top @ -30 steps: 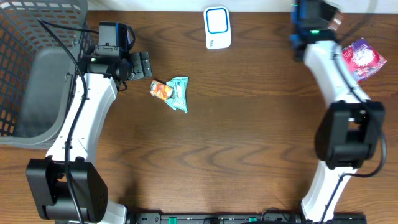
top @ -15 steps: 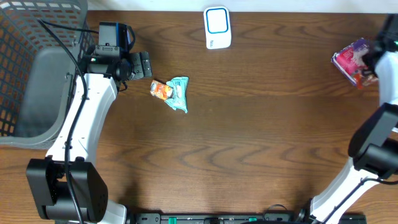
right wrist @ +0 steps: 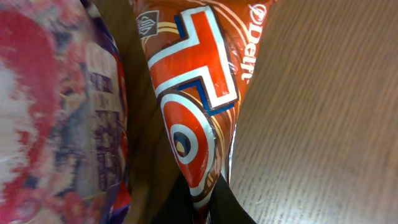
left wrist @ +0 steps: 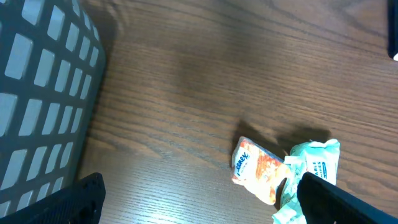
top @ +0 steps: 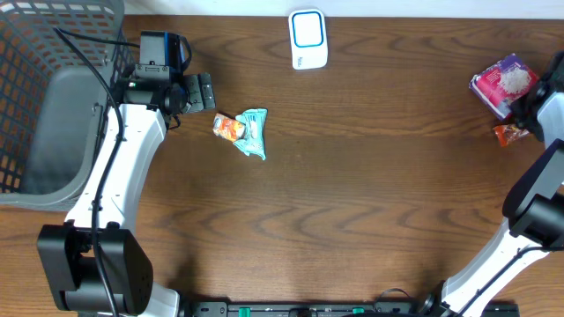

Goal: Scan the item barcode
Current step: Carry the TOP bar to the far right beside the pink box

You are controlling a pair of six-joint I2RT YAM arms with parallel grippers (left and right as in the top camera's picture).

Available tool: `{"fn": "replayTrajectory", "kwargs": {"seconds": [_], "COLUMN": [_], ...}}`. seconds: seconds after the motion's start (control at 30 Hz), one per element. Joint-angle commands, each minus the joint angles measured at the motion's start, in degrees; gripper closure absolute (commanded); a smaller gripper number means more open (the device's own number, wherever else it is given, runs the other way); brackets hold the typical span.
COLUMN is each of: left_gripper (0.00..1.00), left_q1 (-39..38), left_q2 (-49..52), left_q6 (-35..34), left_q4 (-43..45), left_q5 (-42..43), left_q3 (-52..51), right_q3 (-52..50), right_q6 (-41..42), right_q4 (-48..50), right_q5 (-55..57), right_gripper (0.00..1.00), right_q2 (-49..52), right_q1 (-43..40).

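Our right gripper [right wrist: 208,208] clamps the red snack wrapper [right wrist: 193,93] at its six-o'clock seam (light, crinkly, probably slippery); our left gripper [left wrist: 199,202] gapes wide.

overhead: straight down, far | left wrist: oblique, shares orange packet [top: 228,128] | right wrist: close-up on red wrapper [right wrist: 196,112]

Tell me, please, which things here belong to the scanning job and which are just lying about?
For the job: scanner; red packet, held in the right gripper.
Lying about: pink bag; orange packet; teal packet; basket.
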Motion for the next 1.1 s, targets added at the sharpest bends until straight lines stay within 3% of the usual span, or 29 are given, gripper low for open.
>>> {"fn": "replayTrajectory", "kwargs": {"seconds": [0.0, 0.4, 0.67, 0.8, 1.07], "left_gripper": [0.02, 0.02, 0.02, 0.02, 0.02], "left_q1": [0.26, 0.26, 0.26, 0.26, 0.26], "left_q2": [0.48, 0.48, 0.48, 0.48, 0.48], "left_q6": [0.52, 0.52, 0.52, 0.55, 0.52], "left_q4": [-0.15, -0.15, -0.15, -0.15, -0.15], "left_q5": [-0.52, -0.52, -0.52, -0.52, -0.52], "left_q3": [-0.17, -0.17, -0.17, -0.17, -0.17], "right_q3": [-1.66, -1.66, -1.64, -1.64, -1.64], "right_q6": [1.92, 17.42, 17.4, 17.38, 16.76], "right_q4": [1.81, 6.21, 14.78, 14.01, 11.91], "right_q5": [-1.73, -11.54, -25.83, -26.45, -26.23], "right_gripper": [0.96, 0.97, 0.95, 0.96, 0.87], "right_q2": [1.31, 2.99, 2.99, 2.95, 2.93], "right_q1": [-0.46, 0.07, 0.17, 0.11, -0.83]}}
